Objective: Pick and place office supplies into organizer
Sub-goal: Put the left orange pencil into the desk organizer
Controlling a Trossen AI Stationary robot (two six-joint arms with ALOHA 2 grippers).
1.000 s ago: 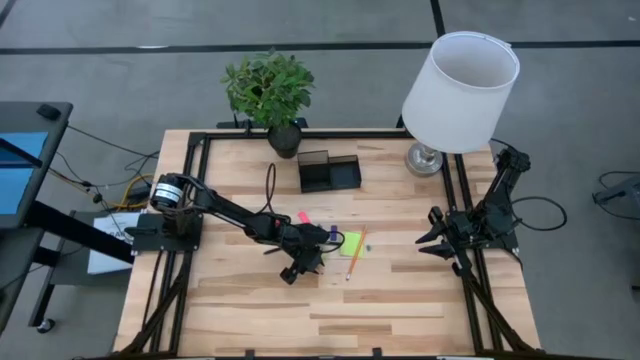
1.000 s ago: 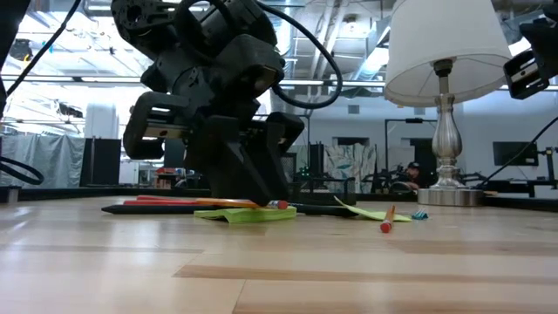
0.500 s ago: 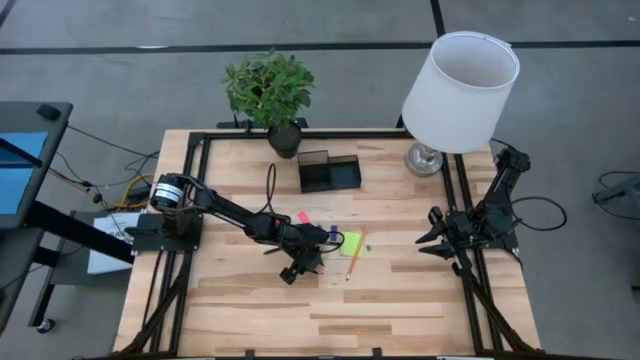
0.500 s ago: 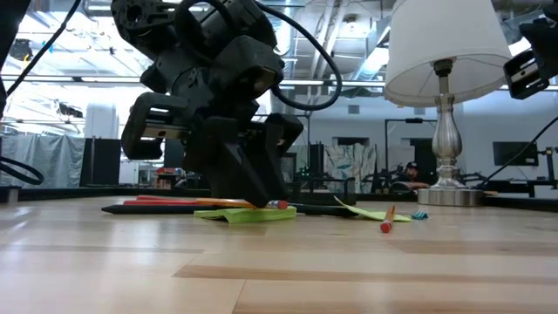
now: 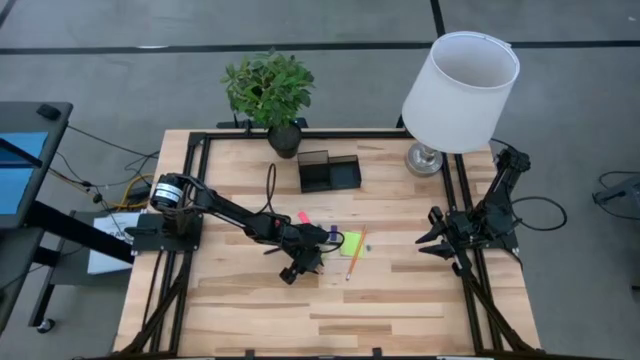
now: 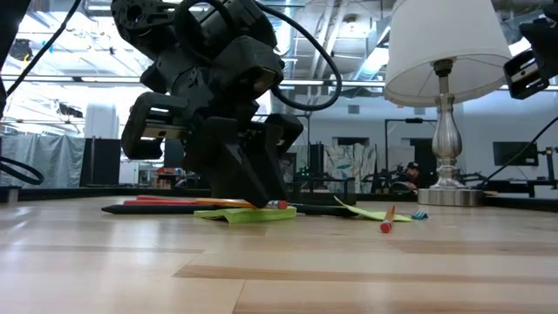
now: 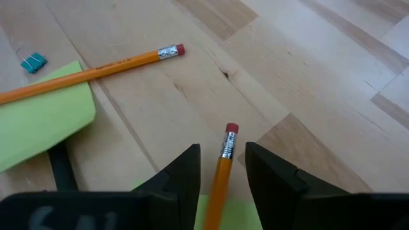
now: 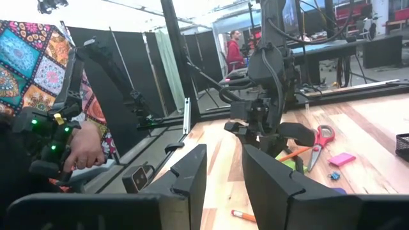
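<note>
High view: table (image 5: pixel 250 310) carries a white-shaded lamp (image 5: pixel 460 90) at the far right and a potted plant (image 5: pixel 268 90) at the far edge, with the organizer (image 5: pixel 328 172) between them. Left gripper (image 7: pixel 222 167) sits low at mid-table, its fingers parted around a pencil (image 7: pixel 223 169) above a green sticky-note pad (image 6: pixel 248 215). Right gripper (image 8: pixel 223 172) waits at the right edge, fingers narrowly parted, empty. Second pencil (image 7: pixel 89 71) lies just right of the left gripper, beside another green pad (image 7: pixel 41 121); red-handled scissors (image 8: pixel 317 142) lie nearby.
</note>
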